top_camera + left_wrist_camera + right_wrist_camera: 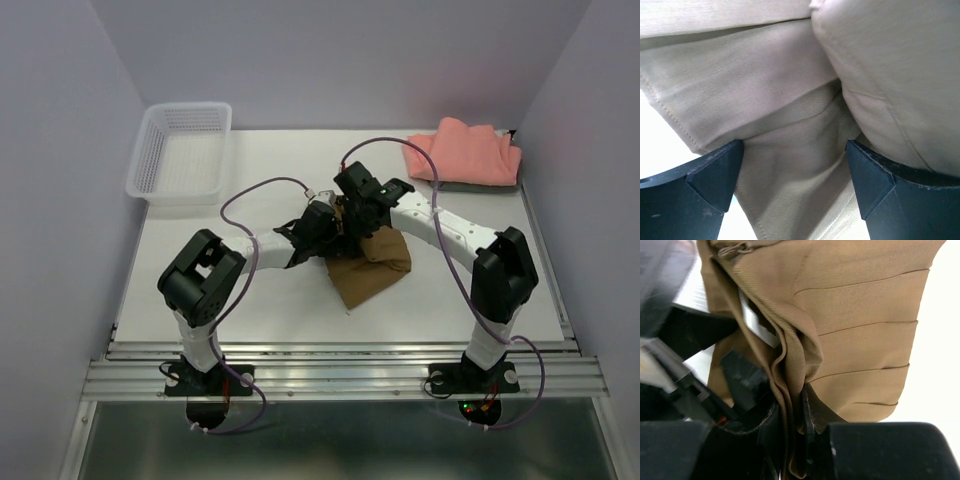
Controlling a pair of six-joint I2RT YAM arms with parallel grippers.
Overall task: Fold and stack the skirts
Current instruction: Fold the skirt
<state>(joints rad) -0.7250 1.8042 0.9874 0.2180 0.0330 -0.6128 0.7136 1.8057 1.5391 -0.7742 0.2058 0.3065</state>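
Mid-fold on the olive-brown skirt (372, 268), bunched mid-table. Right gripper (796, 412) is pinched on a pleated edge, while the left gripper (792, 157) gapes wide over the cloth (nothing grabbed). Next, I'd guess, the left clamps on and the right lets go.

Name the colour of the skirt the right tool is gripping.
The skirt is olive-brown, pleated; right wrist view shows it best.
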